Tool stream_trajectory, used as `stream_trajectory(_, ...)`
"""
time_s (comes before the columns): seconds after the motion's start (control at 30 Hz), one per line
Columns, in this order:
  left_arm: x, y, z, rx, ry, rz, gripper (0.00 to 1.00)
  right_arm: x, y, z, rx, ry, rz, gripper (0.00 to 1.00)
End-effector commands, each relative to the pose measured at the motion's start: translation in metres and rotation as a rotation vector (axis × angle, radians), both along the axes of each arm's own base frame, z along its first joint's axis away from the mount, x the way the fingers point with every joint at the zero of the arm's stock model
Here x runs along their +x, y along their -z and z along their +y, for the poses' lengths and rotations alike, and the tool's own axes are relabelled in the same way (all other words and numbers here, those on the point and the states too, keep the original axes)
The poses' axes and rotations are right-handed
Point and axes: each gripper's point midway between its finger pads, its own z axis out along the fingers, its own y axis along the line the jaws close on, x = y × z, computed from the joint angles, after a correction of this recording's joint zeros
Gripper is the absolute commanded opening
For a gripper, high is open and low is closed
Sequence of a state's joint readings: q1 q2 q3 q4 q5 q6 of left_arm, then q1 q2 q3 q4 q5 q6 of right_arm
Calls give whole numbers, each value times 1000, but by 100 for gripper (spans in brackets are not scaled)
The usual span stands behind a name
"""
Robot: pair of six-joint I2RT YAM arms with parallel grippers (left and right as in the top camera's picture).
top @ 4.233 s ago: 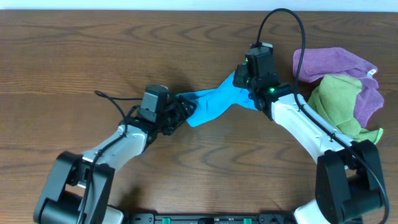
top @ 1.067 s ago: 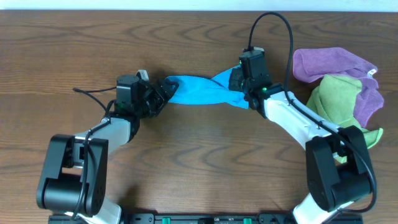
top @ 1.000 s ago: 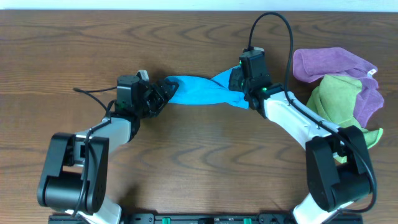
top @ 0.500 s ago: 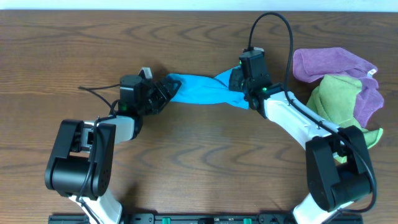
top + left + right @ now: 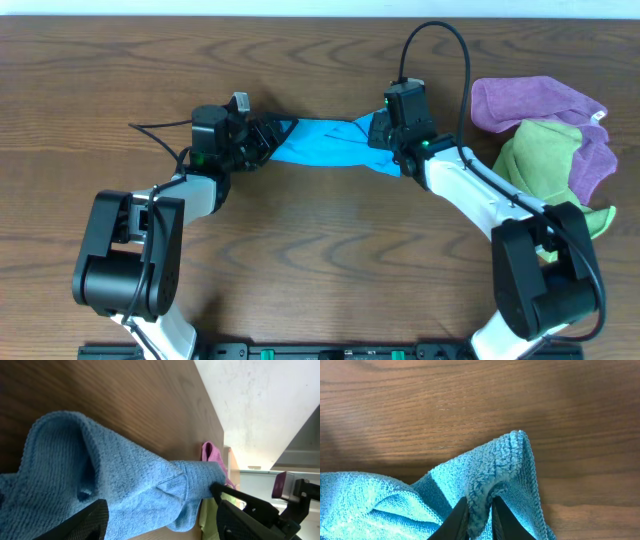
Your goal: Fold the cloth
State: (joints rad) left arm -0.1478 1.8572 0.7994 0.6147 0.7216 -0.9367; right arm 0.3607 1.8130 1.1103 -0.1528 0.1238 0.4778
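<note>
The sky-blue cloth (image 5: 325, 143) lies stretched and twisted on the wooden table between my two grippers. My left gripper (image 5: 268, 137) is at its left end. In the left wrist view the fingers (image 5: 160, 522) stand wide apart with the cloth (image 5: 125, 485) bunched between them, not pinched. My right gripper (image 5: 381, 135) is at the cloth's right end. In the right wrist view its fingers (image 5: 480, 515) are shut on a raised fold of the cloth (image 5: 495, 467) near a hemmed corner.
A purple cloth (image 5: 530, 100) and a lime-green cloth (image 5: 545, 165) lie heaped at the right side of the table, just right of my right arm. The purple one also shows in the left wrist view (image 5: 210, 452). Cables run from both wrists.
My left gripper has swung toward the far side of the table and turned, and the cloth's left end went with it. The right gripper has stayed put, still pinching the cloth.
</note>
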Motion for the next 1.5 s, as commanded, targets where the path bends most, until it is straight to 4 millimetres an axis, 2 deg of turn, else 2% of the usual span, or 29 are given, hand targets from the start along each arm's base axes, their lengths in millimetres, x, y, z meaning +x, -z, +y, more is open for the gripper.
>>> stream_trajectory(0.0, 1, -2, -1, 24, 17, -22, 71, -1, -2, 4, -3, -15, -5, 15)
stream_trajectory(0.2, 0, 11, 5, 78, -7, 7, 72, -1, -2, 4, -3, -15, -5, 15)
stream_trajectory(0.43, 5, 17, 13, 117, -56, 13, 75, 0, -2, 4, -3, -15, -6, 15)
stream_trajectory(0.77, -1, 23, -2, 126, -28, 20, 75, 0, -3, 4, -2, -15, -9, 15)
stream_trajectory(1.2, 4, 25, 3, 147, -59, 16, 75, 0, -3, 4, -2, -14, -9, 15)
stream_trajectory(1.47, 4, 30, -3, 164, -90, 32, 75, 0, -3, 4, -2, -14, -9, 15)
